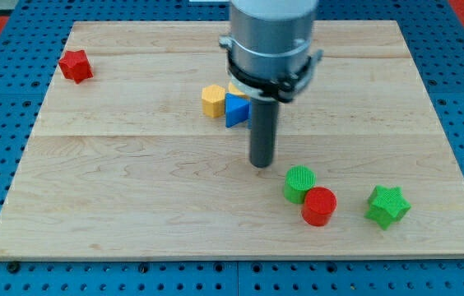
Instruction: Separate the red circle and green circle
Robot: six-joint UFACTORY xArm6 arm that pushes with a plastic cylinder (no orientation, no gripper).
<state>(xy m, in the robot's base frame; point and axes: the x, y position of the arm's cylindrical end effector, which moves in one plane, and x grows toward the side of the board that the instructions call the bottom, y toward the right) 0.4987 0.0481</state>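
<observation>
Fig.: my tip [262, 164] on wooden board [117, 205], just up-left of green circle [299, 182], not touching. No claw on this rig, bare rod only, holds nothing. Green circle touching red circle [319, 205], red at lower-right.

Step, my judgement: pair not yet split. Best approach: bring tip to seam betw. the two, push one off sideways; straight push at green likely shoves both together.

Room: open board to view's left. Green star [387, 205] near on right, bottom edge close. Yellow block [212, 100], blue triangle [235, 109], red star [76, 66] well apart.

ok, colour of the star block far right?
Green star, clear in the camera view.
</observation>
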